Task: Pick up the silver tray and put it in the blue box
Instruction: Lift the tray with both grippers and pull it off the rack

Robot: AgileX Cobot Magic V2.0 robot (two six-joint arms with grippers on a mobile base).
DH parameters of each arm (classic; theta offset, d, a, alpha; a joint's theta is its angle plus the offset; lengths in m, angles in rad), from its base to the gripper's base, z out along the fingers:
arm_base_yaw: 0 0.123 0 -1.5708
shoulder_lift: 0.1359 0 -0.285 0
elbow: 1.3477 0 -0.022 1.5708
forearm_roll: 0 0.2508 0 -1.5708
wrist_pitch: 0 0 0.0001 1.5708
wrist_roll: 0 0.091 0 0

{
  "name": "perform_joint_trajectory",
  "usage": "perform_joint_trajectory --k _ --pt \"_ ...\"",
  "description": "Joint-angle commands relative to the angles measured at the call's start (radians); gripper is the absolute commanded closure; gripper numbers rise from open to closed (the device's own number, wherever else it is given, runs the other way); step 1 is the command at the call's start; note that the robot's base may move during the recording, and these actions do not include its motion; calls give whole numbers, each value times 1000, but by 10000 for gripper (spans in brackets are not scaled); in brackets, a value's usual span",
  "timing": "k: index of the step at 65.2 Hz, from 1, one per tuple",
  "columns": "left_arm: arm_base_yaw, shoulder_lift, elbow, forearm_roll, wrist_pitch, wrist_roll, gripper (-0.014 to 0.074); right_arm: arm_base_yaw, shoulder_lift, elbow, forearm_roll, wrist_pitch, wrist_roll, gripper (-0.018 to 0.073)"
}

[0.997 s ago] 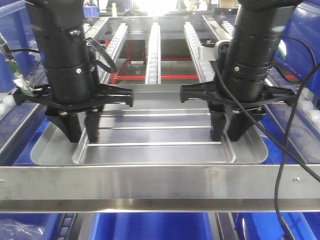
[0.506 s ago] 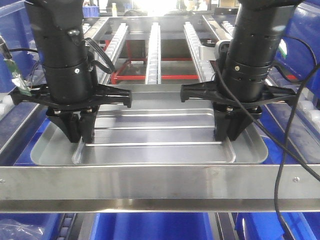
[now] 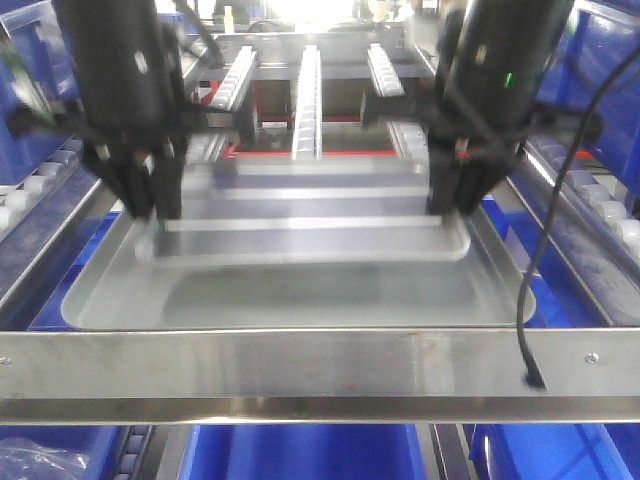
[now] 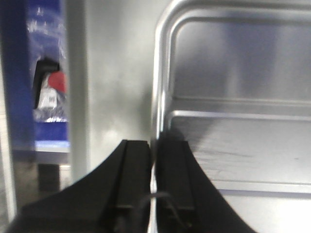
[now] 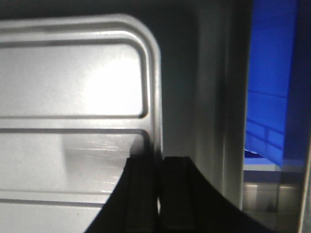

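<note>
Motion blur smears the front view; backlight flares overhead; glare whitens the silver tray point(image 5: 97, 82), seemingly defocused.

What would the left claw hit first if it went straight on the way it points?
The left claw is shut on the rim of the silver tray, pointing down. Straight on, it would probably meet the grey metal surface under the tray first; blur hides the gap.

Left gripper point(image 3: 153, 213) and right gripper point(image 3: 452, 207) point down, jaws clamped on silver tray point(image 3: 310, 238).
</note>
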Motion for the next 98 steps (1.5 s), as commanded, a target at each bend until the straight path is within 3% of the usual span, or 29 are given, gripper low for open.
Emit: perform_joint_trajectory --k 1,13,20,38,54,63,98 --pt "-1 -109 -35 10 11 -3 610 5 -97 -38 -8 -19 16 503" --pt "-44 -201 -4 17 79 -10 610 76 -166 -25 -64 46 127 503" --pt "-87 -278 76 43 51 -85 610 139 -220 18 -149 40 227 503" --pt "-170 -462 305 36 13 -177 610 252 -368 207 -164 11 257 503" --pt "-346 -547 446 101 28 -383 610 329 -514 364 -165 3 348 503" --pt "-439 -549 450 132 53 -448 610 378 -578 440 -165 0 380 503" --pt "-455 -549 450 152 62 -471 610 386 -607 489 -197 -32 398 503"
